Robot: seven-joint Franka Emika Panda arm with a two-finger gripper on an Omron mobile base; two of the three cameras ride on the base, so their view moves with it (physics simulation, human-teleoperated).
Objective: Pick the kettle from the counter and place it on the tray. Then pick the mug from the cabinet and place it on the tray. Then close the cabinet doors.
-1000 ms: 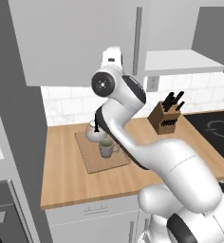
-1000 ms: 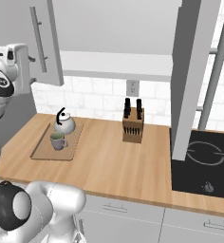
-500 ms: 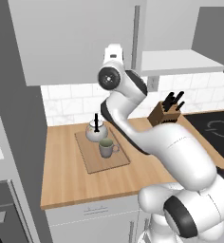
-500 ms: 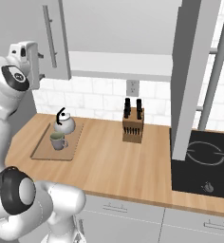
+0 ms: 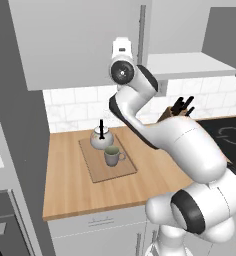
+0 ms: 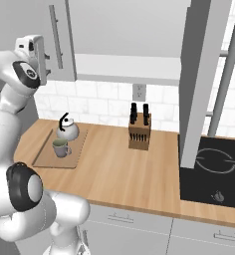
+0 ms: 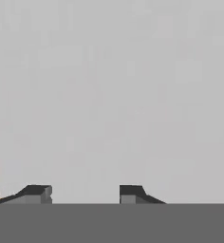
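Left base view: the arm is raised high, its hand (image 5: pixel 122 50) up against the cabinet doors (image 5: pixel 80 40), beside the vertical bar handle (image 5: pixel 142 30); the fingers themselves are hidden behind the hand. Well below it, on the bench (image 5: pixel 65 185), lies the tray (image 5: pixel 97 170), carrying the kettle (image 5: pixel 101 137) at its rear and the mug (image 5: pixel 111 156) just in front of it, the two close together. A knife block (image 5: pixel 177 110) stands partly behind the arm, and a black hob (image 5: pixel 230 135) sits at the right. Right base view: the hand (image 6: pixel 34 55) is at upper left, pressed close to the grey door panel (image 6: pixel 57 40) near its bar handle (image 6: pixel 56 35). The tray (image 6: pixel 47 159) lies well below, with the kettle (image 6: pixel 67 130) behind and the mug (image 6: pixel 61 147) in front, both upright. The knife block (image 6: pixel 139 130) stands on the bench (image 6: pixel 119 174) to the right, apart from the tray. Hand view: the gripper (image 7: pixel 84 192) has its two dark fingertips (image 7: pixel 37 192) spread apart with nothing between them, facing a flat, blurred light grey surface (image 7: pixel 114 95) at close range; contact cannot be confirmed. A sliver of brown shows at the left edge.
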